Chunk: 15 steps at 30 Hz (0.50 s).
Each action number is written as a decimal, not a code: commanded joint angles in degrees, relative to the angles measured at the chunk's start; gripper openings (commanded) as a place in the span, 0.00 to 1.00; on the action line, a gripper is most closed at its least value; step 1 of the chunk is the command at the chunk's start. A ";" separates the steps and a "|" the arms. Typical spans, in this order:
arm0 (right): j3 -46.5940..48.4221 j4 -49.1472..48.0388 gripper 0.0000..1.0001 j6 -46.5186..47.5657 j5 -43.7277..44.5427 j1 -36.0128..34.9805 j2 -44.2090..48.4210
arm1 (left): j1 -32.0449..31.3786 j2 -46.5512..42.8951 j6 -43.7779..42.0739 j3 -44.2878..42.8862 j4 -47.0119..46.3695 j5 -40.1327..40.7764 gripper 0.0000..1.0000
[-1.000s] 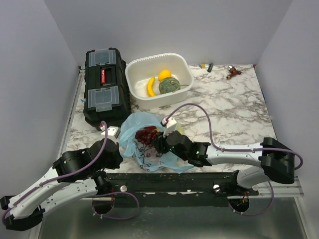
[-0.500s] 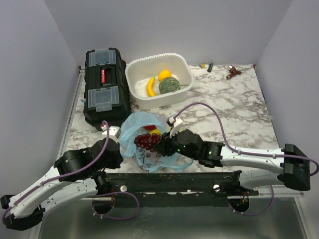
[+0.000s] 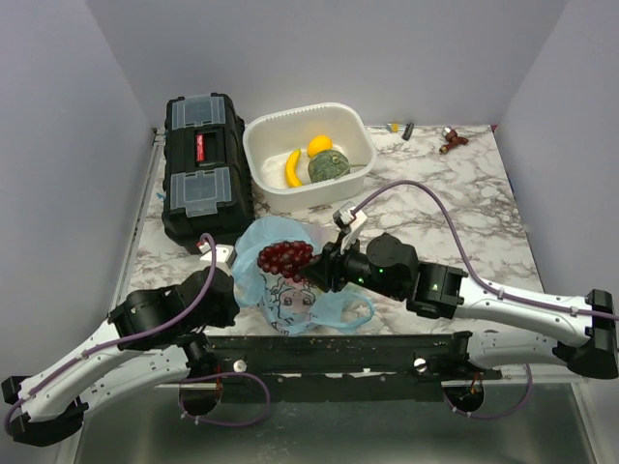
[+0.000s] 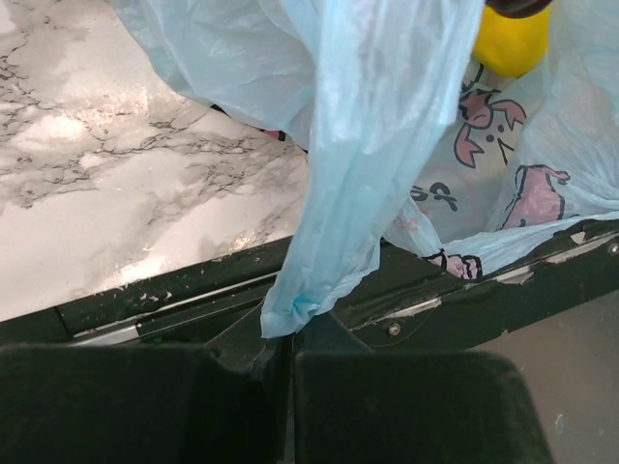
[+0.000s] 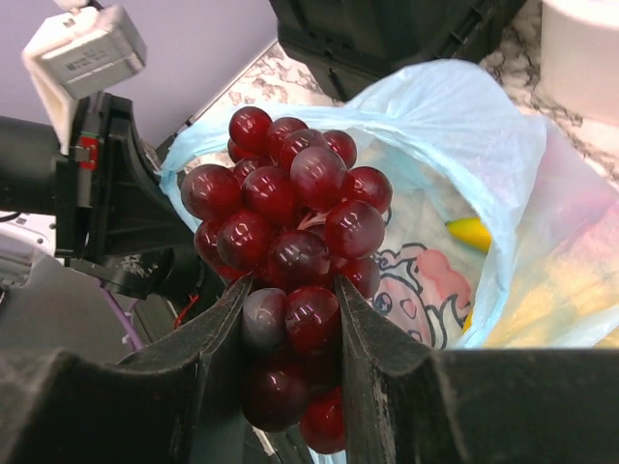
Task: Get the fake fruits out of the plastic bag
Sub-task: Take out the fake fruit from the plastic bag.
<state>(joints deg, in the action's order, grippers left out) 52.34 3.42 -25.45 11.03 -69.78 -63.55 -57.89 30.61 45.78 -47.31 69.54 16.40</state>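
The light-blue plastic bag [image 3: 290, 290] with a printed cartoon face lies at the table's near edge. My right gripper [image 3: 319, 268] is shut on the dark red grape bunch [image 3: 285, 258] and holds it above the bag's mouth; the right wrist view shows the bunch [image 5: 285, 232] clamped between the jaws. A yellow fruit [image 5: 471, 233] lies inside the bag [image 5: 464, 145] and also shows in the left wrist view [image 4: 511, 41]. My left gripper [image 4: 287, 333] is shut on a strip of the bag [image 4: 358, 174], pulled taut. A banana [image 3: 292, 168] and green melon [image 3: 329, 166] lie in the tub.
A white tub [image 3: 266, 130] at the back centre also holds an orange-yellow lemon [image 3: 319, 145]. A black toolbox [image 3: 201, 164] stands at the back left. Small objects [image 3: 452, 139] lie at the far right edge. A black rail [image 3: 329, 350] runs along the near edge.
My right gripper has lifted the grape bunch up and out of the bag's mouth, and the right arm has stretched out. The left arm holds still.
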 commanded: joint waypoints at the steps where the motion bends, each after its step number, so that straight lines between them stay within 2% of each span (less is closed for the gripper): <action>1: 5.31 3.75 0.01 5.66 -1.45 -0.31 1.21 | -0.21 -1.44 0.76 0.06 0.70 2.05 0.00; 7: 11.72 6.02 0.01 8.25 5.31 -0.26 -0.19 | -0.19 -1.39 0.86 0.05 0.69 2.27 0.00; 15: 21.93 4.96 0.01 11.72 11.55 0.07 -8.77 | -0.26 -1.51 0.91 0.07 0.79 2.31 0.00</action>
<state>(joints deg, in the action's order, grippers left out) 69.87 9.87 -16.99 17.17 -69.78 -68.62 -57.89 29.52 46.19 -47.31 69.54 17.32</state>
